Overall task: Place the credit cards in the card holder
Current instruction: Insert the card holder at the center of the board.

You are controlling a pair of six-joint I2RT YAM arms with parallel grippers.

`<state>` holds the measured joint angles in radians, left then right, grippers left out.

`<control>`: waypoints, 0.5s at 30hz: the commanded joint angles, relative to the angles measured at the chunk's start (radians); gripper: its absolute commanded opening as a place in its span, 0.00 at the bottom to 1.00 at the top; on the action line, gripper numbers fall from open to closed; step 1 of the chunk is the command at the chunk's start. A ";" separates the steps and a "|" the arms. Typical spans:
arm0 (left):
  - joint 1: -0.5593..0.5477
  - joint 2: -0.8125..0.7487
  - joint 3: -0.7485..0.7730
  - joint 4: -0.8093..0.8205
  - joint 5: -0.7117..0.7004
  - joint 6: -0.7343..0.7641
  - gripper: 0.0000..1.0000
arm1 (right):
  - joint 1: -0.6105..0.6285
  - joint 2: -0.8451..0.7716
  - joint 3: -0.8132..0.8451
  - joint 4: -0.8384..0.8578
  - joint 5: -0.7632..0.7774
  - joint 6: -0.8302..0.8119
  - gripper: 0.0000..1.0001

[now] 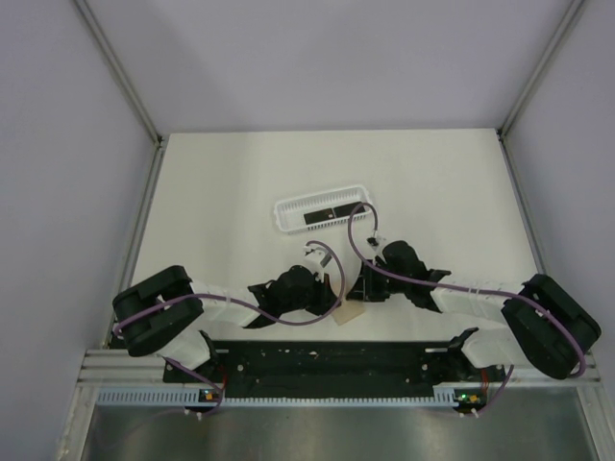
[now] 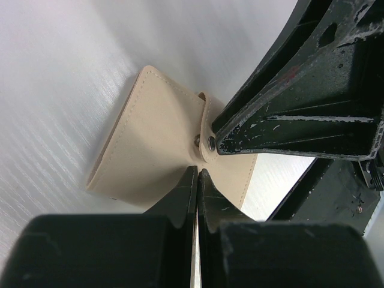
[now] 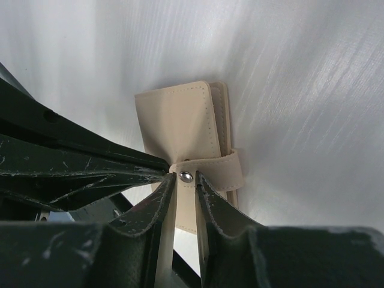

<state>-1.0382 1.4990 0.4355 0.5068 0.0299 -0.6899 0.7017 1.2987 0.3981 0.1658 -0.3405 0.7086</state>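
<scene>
Our left fingers (image 2: 180, 201) are pinched all but shut on an edge of the card holder (image 2: 150, 132). The right fingers (image 3: 213, 207) are slightly open around its snap strap (image 3: 211, 171), not yet gripping it. The holder sits just on the near side of the white basket (image 1: 282, 219); resting on the table (image 1: 211, 192) or lifted, can't tell. Credit cards (image 1: 327, 213) lie inside that basket, count unclear. So nothing's loaded yet, we judge. Opening the holder looks like the step in hand, and all cards are left to move.
</scene>
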 commanded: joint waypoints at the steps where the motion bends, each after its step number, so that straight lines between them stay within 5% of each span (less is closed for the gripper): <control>1: 0.001 0.029 0.005 -0.021 -0.005 0.004 0.00 | -0.007 0.014 0.025 0.031 -0.002 -0.018 0.18; 15: 0.000 0.033 0.011 -0.024 -0.004 0.007 0.00 | 0.028 0.074 0.071 0.008 0.026 -0.031 0.16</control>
<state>-1.0382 1.5017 0.4358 0.5091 0.0299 -0.6895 0.7101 1.3415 0.4248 0.1745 -0.3454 0.7067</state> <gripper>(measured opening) 0.013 0.162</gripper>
